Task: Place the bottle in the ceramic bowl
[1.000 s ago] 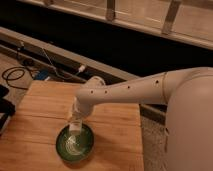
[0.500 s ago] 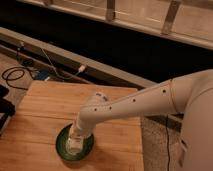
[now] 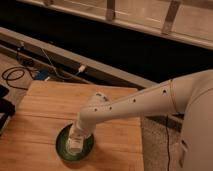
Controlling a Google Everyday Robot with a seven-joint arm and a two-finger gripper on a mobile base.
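Note:
The green ceramic bowl (image 3: 61, 146) sits on the wooden table near its front edge. My white arm reaches down from the right, and my gripper (image 3: 76, 141) is over the bowl's middle, covering most of its inside. A small white shape at the gripper's tip looks like the bottle (image 3: 74, 147). I cannot separate it clearly from the gripper.
The wooden table (image 3: 40, 107) spreads to the left and behind the bowl. A dark object (image 3: 5, 107) sits at the table's left edge. Cables (image 3: 17, 75) lie on the floor at the back left. A long metal rail (image 3: 115, 72) runs behind the table.
My arm has swung forward. The gripper has gone from above the bowl's back rim to over the bowl's middle.

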